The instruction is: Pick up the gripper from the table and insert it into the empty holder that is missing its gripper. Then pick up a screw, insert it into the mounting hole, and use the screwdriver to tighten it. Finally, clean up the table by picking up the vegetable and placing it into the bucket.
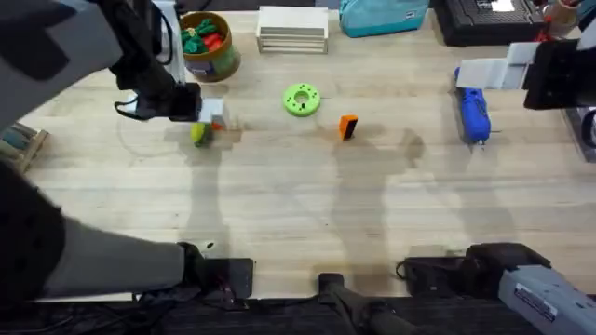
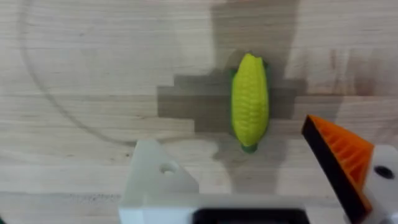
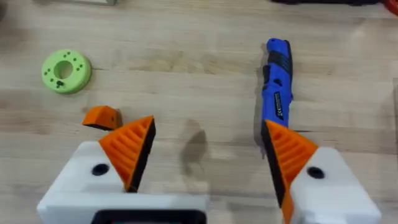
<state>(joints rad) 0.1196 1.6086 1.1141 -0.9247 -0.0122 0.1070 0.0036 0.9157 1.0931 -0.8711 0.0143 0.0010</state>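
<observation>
Left arm over the corn, assembly steps still undone as far as I can see.

My left gripper [image 2: 249, 199] hangs spread above the vegetable [image 2: 250, 101], a ribbed yellow cob with a green tip lying flat near the worktop's far left, not yet gripped. One of its jaws is the holder [image 2: 155, 180], bare white, while the loose gripper [image 1: 347, 127] sits mid-worktop. The bucket [image 1: 210, 46] waits at the far-left edge. My right gripper [image 3: 205, 162] is spread too, empty, near the blue screwdriver [image 3: 278, 78].
</observation>
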